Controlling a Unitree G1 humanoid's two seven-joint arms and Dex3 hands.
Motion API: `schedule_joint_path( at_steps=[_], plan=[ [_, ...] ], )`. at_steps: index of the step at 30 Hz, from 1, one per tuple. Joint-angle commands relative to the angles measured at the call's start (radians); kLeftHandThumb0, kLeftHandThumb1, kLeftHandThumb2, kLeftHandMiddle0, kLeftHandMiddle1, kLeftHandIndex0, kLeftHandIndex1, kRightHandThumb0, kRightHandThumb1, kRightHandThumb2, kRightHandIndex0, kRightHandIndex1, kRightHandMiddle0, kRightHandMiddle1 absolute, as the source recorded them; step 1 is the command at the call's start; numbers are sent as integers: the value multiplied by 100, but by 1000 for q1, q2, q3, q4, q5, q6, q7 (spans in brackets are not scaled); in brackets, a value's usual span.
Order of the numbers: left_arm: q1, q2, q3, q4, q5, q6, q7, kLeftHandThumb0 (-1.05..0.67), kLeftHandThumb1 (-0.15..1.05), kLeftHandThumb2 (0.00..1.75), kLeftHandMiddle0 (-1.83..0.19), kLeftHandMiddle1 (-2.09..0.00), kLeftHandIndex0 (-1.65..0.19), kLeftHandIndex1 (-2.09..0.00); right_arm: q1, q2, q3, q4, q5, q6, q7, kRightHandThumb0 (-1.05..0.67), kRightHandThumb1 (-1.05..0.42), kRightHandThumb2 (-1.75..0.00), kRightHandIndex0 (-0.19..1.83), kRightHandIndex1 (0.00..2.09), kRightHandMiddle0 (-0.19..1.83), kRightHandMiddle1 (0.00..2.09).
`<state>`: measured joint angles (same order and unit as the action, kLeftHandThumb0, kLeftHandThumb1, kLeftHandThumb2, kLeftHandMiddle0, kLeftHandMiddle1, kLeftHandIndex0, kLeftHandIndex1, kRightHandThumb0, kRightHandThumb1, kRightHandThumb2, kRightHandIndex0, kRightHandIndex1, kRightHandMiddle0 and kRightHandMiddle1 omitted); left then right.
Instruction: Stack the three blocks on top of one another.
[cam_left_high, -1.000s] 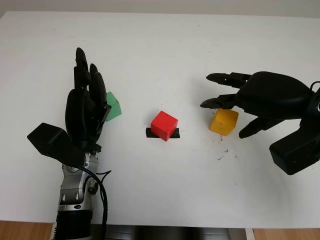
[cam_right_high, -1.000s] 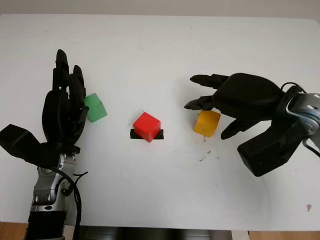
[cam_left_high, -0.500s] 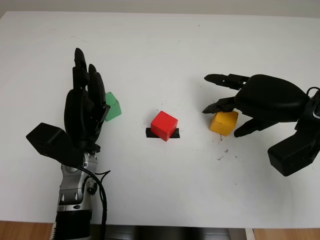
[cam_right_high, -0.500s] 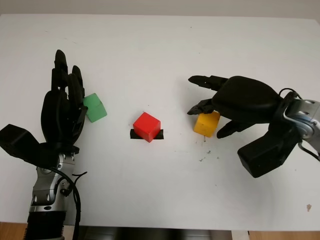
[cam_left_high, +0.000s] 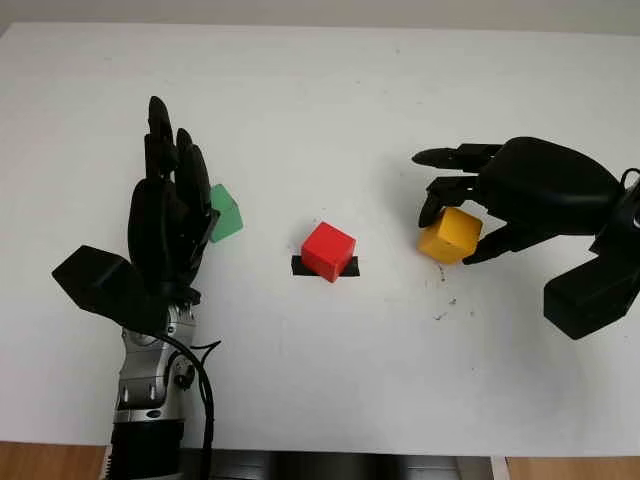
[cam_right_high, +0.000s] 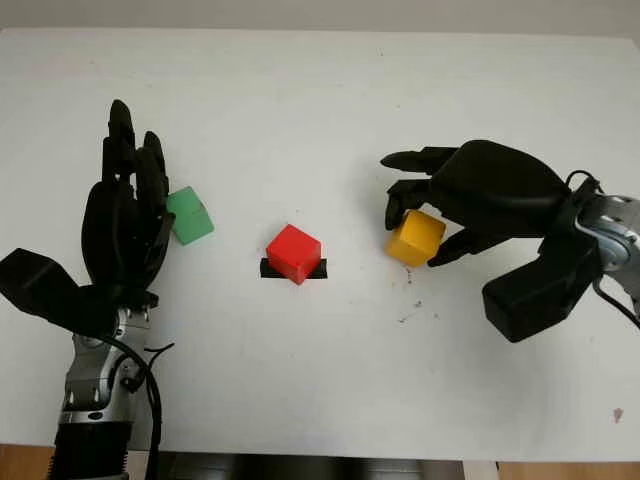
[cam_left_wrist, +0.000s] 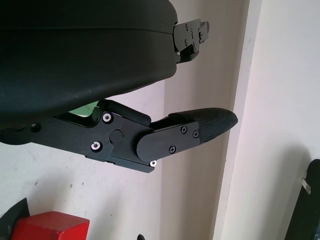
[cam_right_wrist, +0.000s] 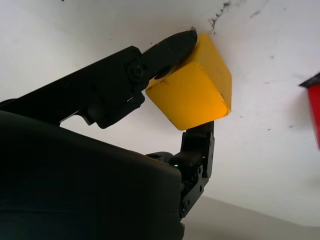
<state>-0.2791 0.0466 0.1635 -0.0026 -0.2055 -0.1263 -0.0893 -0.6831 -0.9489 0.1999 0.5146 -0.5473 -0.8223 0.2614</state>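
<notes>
Three blocks: yellow block (cam_left_high: 449, 235), red block (cam_left_high: 328, 250), green block (cam_left_high: 224, 212), all on the white table (cam_left_high: 320, 90)
Red block: mid-table, sitting on a strip of black tape (cam_left_high: 300, 265); well apart from the other two
Green block: just beside the left hand, partly hidden behind its fingers in the eye views
Right wrist view: yellow block (cam_right_wrist: 192, 90) tilted, pinched between a fingertip (cam_right_wrist: 175, 45) on one face and another finger (cam_right_wrist: 197, 145) on the opposite face; edge of the red block (cam_right_wrist: 314, 112) at the frame's side
Left wrist view: red block's top (cam_left_wrist: 47, 227) and a sliver of green under the hand's shell
Right hand (cam_left_high: 530, 195): fingers closed around the yellow block, right of the red one
Left hand (cam_left_high: 170, 225): open; upright at the table's left side, holding nothing
</notes>
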Motion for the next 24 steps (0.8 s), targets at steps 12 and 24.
schedule_joint_path(
  at_steps=[12,24],
  plan=[
    [-5,6,-7,0,4,-3,-6,-62,105,63,19,-4,19,0,-35,80,-90,-181,351,361,327,-41,-88,-5,33,7,51,137],
    [-6,-2,-17,-7,10,-2,3,-63,105,63,19,-4,19,-1,-164,209,-77,-379,489,815,533,-41,-90,-5,27,4,43,148]
  ],
)
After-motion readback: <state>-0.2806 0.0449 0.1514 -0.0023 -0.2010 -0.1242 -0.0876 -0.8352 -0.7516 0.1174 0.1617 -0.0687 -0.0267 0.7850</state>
